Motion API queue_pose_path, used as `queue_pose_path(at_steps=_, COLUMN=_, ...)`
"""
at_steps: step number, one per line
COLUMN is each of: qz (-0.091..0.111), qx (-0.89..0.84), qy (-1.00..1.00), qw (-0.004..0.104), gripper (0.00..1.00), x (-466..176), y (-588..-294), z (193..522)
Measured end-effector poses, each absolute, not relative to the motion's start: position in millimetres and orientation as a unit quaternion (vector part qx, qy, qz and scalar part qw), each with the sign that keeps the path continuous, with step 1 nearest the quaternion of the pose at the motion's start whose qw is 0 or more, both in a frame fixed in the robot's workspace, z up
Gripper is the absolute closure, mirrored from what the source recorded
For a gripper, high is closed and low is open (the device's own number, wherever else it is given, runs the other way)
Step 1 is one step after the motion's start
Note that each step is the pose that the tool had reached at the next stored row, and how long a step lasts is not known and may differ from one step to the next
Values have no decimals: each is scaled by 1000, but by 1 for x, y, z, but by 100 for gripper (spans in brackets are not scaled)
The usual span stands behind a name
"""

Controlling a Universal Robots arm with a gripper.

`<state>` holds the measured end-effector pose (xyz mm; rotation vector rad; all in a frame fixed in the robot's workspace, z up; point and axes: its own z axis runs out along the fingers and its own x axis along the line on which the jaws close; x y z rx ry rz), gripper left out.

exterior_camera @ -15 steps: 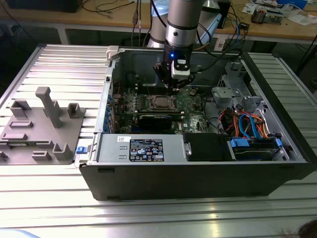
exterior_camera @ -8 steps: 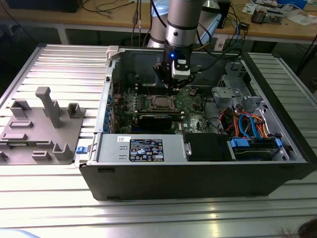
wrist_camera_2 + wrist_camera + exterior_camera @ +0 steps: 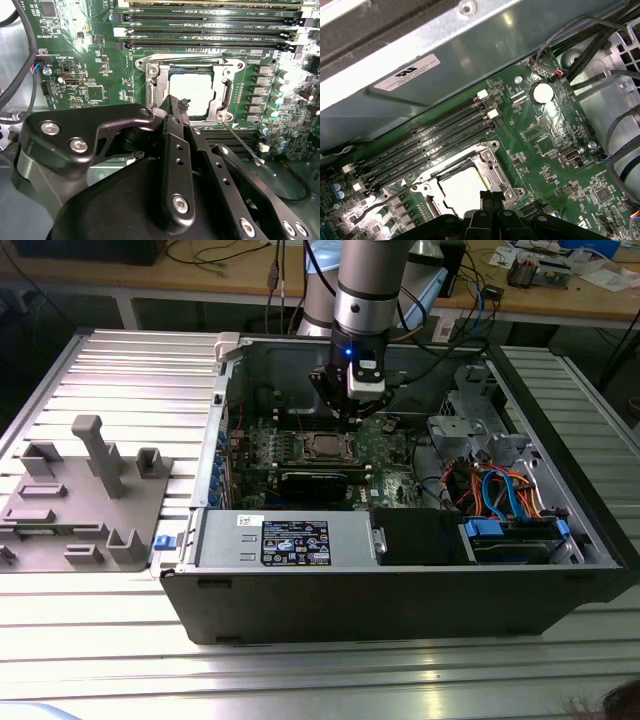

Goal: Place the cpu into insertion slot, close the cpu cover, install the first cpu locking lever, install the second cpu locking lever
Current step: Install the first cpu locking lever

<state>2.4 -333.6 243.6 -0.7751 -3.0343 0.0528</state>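
Observation:
The cpu [image 3: 322, 447] lies flat in the insertion slot, its dull silver top [image 3: 192, 90] showing through the square window of the cpu cover [image 3: 161, 82]; the slot's contacts are hidden beneath it. The cover [image 3: 495, 167] lies down over the chip [image 3: 462, 192]. One thin wire locking lever [image 3: 245, 146] sticks out free from a socket corner over the board [image 3: 372, 209]. My gripper [image 3: 352, 420] hovers just above the socket's edge inside the case. Its black fingers are shut together with nothing between them in both wrist views [image 3: 177, 102] [image 3: 490, 195].
Long memory slots [image 3: 210, 22] run beside the socket. A long black card [image 3: 315, 480] and the power supply [image 3: 285, 540] lie toward the front. Coloured cables [image 3: 495, 490] fill the exterior view's right. The case wall [image 3: 420, 85] rises close behind. A grey fixture [image 3: 85, 495] stands outside.

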Motion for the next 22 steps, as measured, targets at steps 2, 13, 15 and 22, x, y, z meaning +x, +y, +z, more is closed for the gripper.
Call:
queue_pose_path(at_steps=2, qz=17, qx=-246, qy=-969, qw=5, gripper=89, x=2, y=-334, z=244)
queue_pose_path(at_steps=13, qz=17, qx=-239, qy=-971, qw=5, gripper=89, x=2, y=-334, z=244)
queue_pose_path(at_steps=15, qz=17, qx=-237, qy=-971, qw=5, gripper=89, x=2, y=-334, z=244)
queue_pose_path(at_steps=22, qz=17, qx=-233, qy=-972, qw=4, gripper=89, x=2, y=-334, z=244)
